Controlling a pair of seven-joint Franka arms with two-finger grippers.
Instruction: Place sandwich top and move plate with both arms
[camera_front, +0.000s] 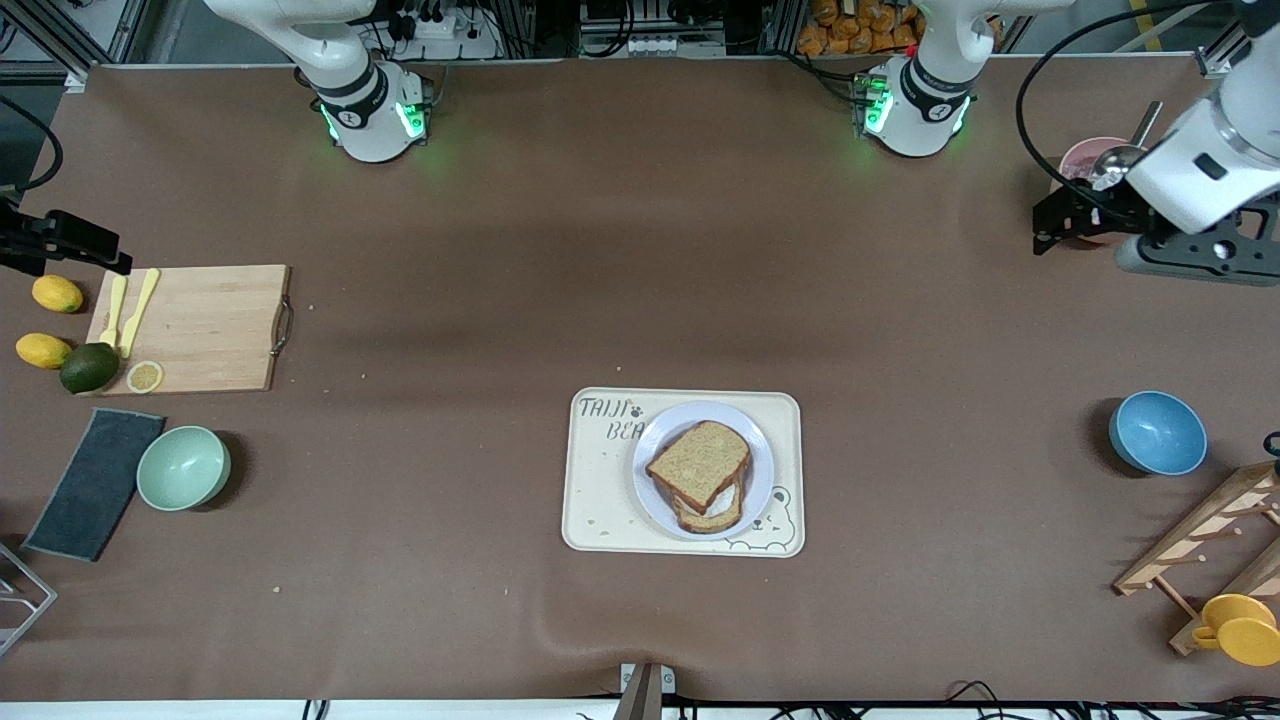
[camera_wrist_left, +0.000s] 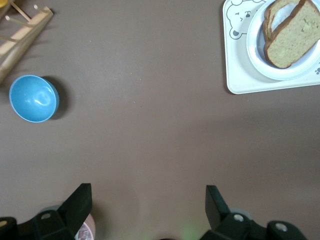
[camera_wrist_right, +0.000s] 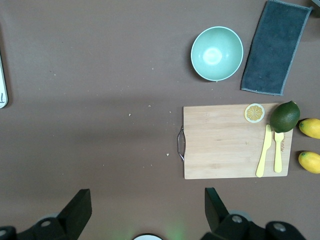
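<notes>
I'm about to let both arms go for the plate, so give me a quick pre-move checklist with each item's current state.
1. Bread top lies on the sandwich: ok, though skewed on the lower slice.
2. Plate sits flat on the tray: ok.
3. Left gripper jaws open, holding nothing: ok.
4. Right gripper jaws open, holding nothing: ok.
5. Grippers at the plate's rim: not ok; each is near its own end of the table.
6. Plate rim free to grasp: cannot tell.

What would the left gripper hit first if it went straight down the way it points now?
Probably only bare table. The left gripper is open and points down at brown surface, with the blue bowl and the bear tray well off that line. Its height above the table is hard to judge.
</notes>
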